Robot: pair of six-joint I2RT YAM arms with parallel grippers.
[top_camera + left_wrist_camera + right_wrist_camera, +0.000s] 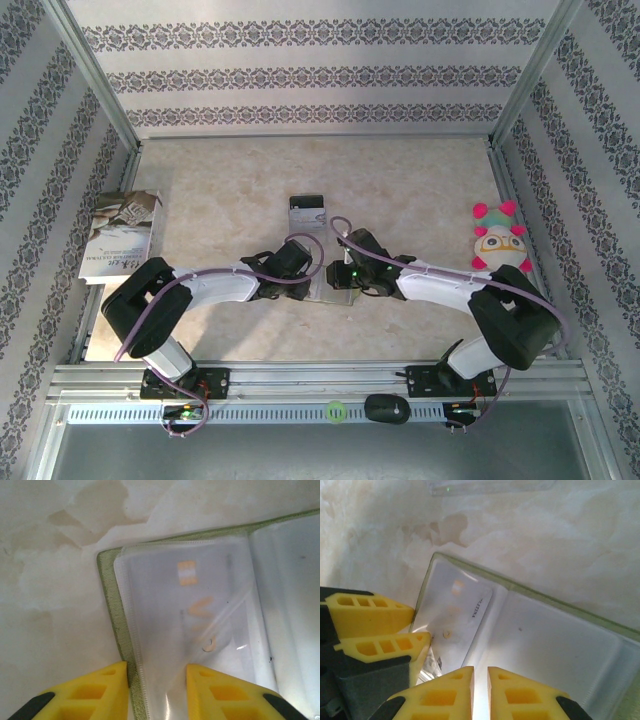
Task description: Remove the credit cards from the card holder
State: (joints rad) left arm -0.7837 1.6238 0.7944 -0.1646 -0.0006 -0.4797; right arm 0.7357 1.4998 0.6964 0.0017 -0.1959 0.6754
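**One card out, at least one more waiting in the pocket**

Working over the card holder (555, 645), spread open and flat on the counter (420, 190). Judging the task as partly done. Finding one credit card (306, 208) already lying free just beyond the card holder, with its black band at the end away from the holder. Seeing another card (195, 605) sitting inside the clear pocket on the holder's left half, so leaving at least that one to pull out.

Straddling the holder's left edge with the left end effector (157, 695), fingers part-way apart and gripping nothing visible. Moving the right end effector (480, 692) over the middle of the holder, fingers almost together with only a thin slit. Not being able to tell whether a pocket sheet is pinched there.

Not being able to count the remaining cards either, because of glare on the holder's right half and the arms covering most of it from above. Noticing a pale strip beyond the holder, cut off at the top of the right wrist view and too blurred to name.
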